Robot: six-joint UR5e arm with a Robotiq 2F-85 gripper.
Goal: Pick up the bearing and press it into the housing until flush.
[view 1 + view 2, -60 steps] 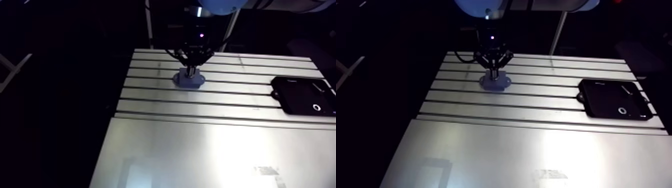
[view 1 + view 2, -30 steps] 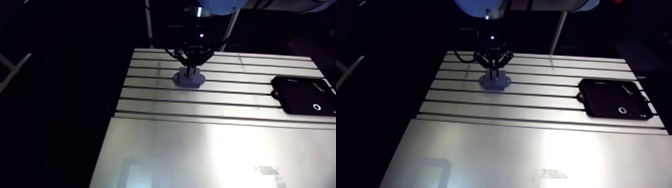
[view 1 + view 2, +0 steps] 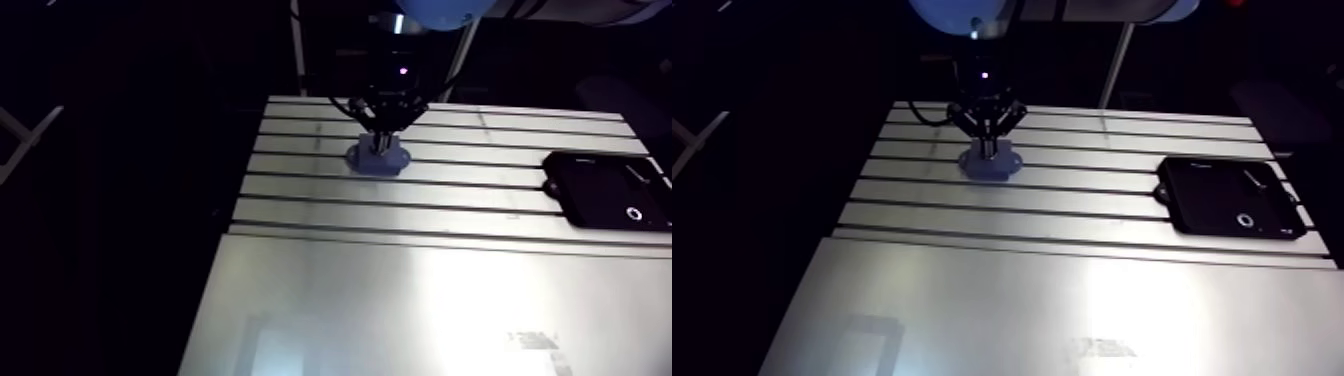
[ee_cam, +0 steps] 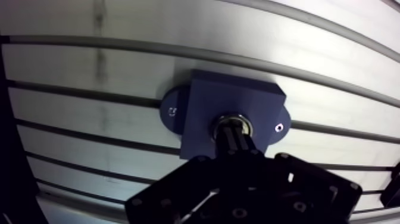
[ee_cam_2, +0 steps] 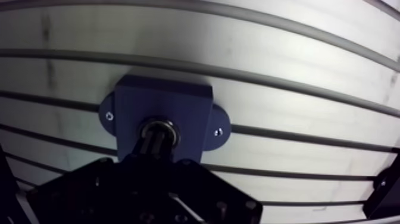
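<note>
Slotted table [image 3: 420,290]: hand [image 4: 233,134] points straight down, closed, touching bearing [image 4: 236,117] in housing [image 4: 205,101].

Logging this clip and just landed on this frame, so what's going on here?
The robot arm's claw is down over a blue housing that sits on the slotted table. Its fingers are closed together, with the tips on the metal bearing seated in the housing's bore, apparently pressing it in. Whether the bearing is flush cannot be told. A black tray lies apart on the table.
</note>
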